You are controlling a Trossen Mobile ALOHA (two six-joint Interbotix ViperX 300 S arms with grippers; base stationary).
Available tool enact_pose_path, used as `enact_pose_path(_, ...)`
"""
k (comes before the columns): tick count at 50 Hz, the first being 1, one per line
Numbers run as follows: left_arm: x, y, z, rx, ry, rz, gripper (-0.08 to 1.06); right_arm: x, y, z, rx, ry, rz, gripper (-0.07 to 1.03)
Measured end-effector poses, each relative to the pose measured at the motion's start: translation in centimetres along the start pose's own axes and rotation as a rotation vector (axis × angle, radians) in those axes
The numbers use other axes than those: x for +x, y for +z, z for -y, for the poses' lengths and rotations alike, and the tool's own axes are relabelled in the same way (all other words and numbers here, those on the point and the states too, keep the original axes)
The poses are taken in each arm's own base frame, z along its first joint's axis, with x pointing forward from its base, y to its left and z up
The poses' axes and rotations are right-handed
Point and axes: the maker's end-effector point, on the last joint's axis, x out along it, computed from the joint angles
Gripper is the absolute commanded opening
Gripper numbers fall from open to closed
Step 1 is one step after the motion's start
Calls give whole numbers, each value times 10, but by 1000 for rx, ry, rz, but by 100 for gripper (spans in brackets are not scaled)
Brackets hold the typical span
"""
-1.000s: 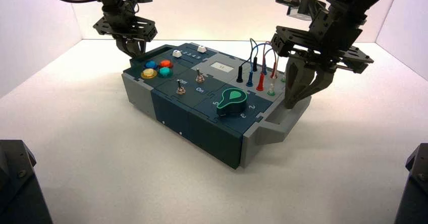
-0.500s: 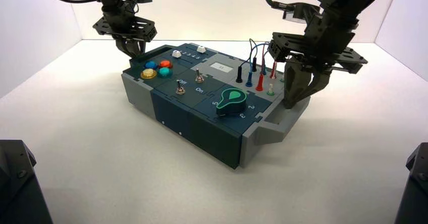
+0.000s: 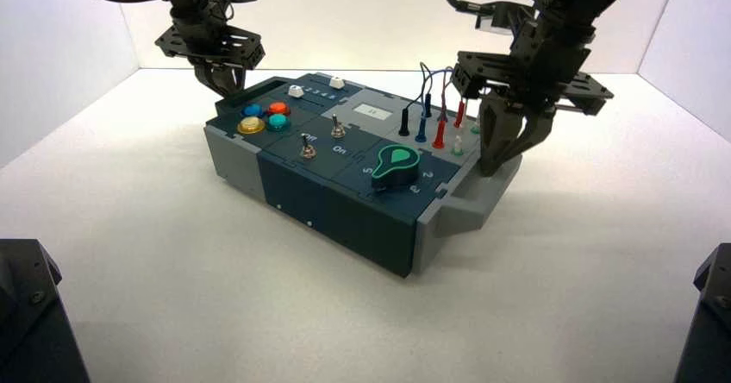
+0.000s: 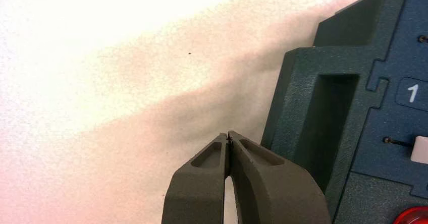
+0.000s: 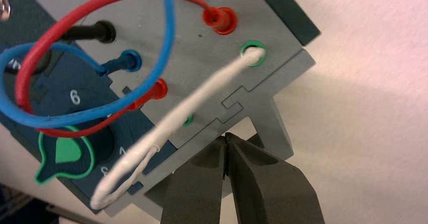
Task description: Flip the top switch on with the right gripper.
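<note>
The top switch (image 3: 338, 128) is a small silver toggle on the box's dark-blue panel, beside the grey section with a white label (image 3: 371, 109). Its twin (image 3: 305, 148) stands nearer the front wall. The right wrist view shows one of them at its left edge. My right gripper (image 3: 490, 169) is shut with nothing in it. Its tips are at the grey handle (image 3: 470, 206) on the box's right end, well right of the switch. In the right wrist view the right gripper (image 5: 225, 137) points at the handle's inner edge (image 5: 275, 128). My left gripper (image 3: 221, 86) hangs shut behind the box's back left corner, also seen from its own wrist camera (image 4: 228, 135).
A green knob (image 3: 396, 164) lies between the switches and my right gripper. Behind the knob stand plugged red, blue and black wires (image 3: 431, 107), and a white wire (image 5: 192, 105) loops over the grey jack panel. Coloured buttons (image 3: 264, 117) and white sliders (image 3: 296, 91) sit at the left.
My right gripper has swung left against the box's right end. The box has shifted slightly left and back. The left arm has barely moved.
</note>
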Motion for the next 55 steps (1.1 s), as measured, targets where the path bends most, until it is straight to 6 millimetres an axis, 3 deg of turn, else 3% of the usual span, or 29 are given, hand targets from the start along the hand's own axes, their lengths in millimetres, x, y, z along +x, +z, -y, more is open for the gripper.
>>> enact_pose_path(23,1,2,9,39,-8,-2,-3,-5,37,31,46,-48,24,-2)
enact_pose_path(55,2,2,12,45,-13,-9,-3,-1,79,40,22,-86,20,-2)
